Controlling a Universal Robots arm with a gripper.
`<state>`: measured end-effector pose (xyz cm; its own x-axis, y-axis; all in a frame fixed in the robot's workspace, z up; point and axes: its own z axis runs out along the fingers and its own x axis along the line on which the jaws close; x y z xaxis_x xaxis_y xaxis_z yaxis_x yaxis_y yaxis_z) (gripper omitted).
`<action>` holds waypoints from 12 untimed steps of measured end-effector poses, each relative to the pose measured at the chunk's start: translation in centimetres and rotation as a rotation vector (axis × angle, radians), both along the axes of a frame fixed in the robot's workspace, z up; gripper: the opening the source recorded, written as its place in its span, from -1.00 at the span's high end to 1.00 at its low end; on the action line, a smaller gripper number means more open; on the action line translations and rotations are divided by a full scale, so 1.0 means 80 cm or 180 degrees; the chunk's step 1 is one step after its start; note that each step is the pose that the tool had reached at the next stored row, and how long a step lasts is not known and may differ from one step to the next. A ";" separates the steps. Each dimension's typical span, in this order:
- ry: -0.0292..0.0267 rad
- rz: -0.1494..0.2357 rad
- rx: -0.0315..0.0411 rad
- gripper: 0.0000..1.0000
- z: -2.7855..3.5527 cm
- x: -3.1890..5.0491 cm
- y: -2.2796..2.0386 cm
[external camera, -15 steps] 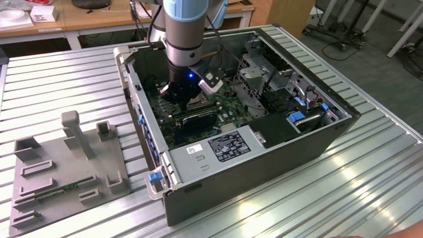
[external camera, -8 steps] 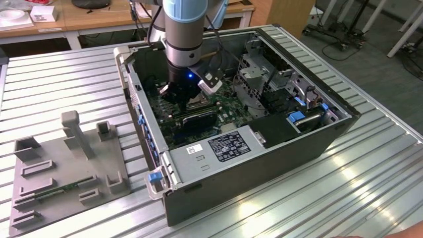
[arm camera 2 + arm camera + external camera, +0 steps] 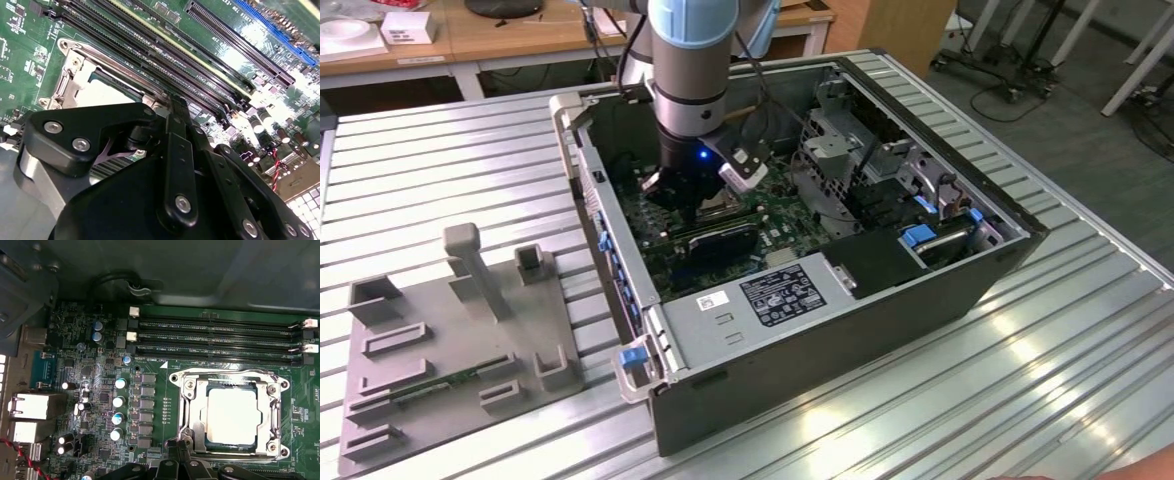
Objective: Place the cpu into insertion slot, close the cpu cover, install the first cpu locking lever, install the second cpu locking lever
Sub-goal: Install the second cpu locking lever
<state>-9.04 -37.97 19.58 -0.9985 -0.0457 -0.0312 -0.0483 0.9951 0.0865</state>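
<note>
The cpu (image 3: 231, 415), a pale silver square, lies flat in the insertion slot (image 3: 186, 388) on the green board. The cpu cover (image 3: 230, 381) is down around it, its metal frame edging the chip. In the second wrist view the cpu (image 3: 102, 92) and the slot's rim (image 3: 70, 75) show just past the black finger links. My gripper (image 3: 176, 445) is shut with nothing seen between its fingers, its tip right at the socket's edge. From the exterior view the gripper (image 3: 683, 200) reaches down into the open computer case (image 3: 961, 290) over the board.
Long black memory slots (image 3: 220, 337) run beside the socket. Capacitors (image 3: 119, 400) and rear ports (image 3: 35, 407) stand on the board. A drive cage (image 3: 854, 150) and the case walls hem the arm in. A grey fixture plate (image 3: 454, 340) lies on the slatted table.
</note>
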 end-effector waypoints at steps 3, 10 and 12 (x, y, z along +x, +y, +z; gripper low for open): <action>-0.0001 0.0000 0.0001 0.80 -0.0014 0.000 0.0001; -0.0001 0.0000 0.0000 0.80 -0.0026 -0.001 0.0001; -0.0001 0.0000 0.0000 0.80 -0.0026 -0.001 0.0001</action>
